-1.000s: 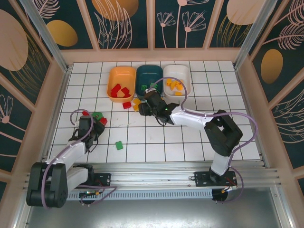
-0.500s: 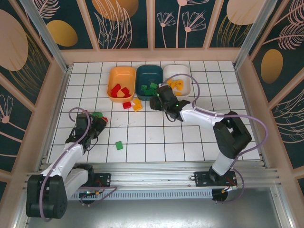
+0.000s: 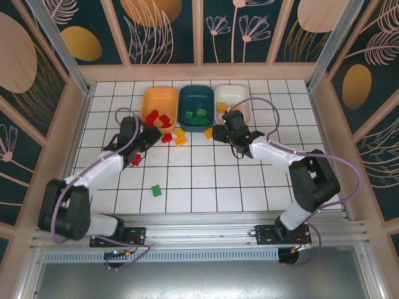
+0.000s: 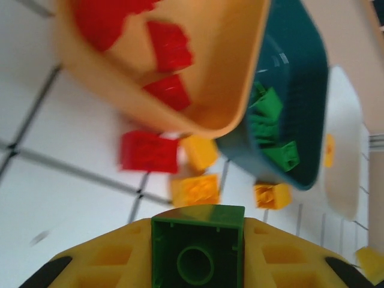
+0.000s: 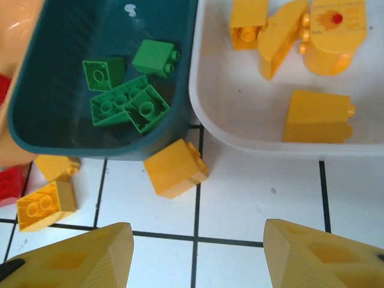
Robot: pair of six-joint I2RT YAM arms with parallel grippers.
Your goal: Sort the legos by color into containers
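Observation:
My left gripper (image 4: 198, 240) is shut on a green lego (image 4: 198, 252), seen from its hollow underside. In the top view the left gripper (image 3: 148, 134) hangs just in front of the orange container (image 3: 149, 99), which holds red legos (image 4: 170, 51). The teal container (image 3: 187, 98) holds green legos (image 5: 129, 102). The white container (image 3: 244, 99) holds yellow legos (image 5: 317, 117). My right gripper (image 5: 198, 252) is open over bare tile, below a yellow lego (image 5: 175, 168) that lies between the teal and white containers. The right gripper (image 3: 218, 132) sits in front of those two.
Loose on the tiles lie a red lego (image 3: 166, 137), yellow ones (image 3: 179, 137), another red (image 3: 135, 159) and a green one (image 3: 156, 190). Walls (image 3: 81, 87) ring the tiled floor. The near right tiles (image 3: 249, 187) are bare.
My left arm has swung forward and right, from the near left tiles up to the orange container, carrying the green lego. The right gripper has shifted right, away from the loose bricks.

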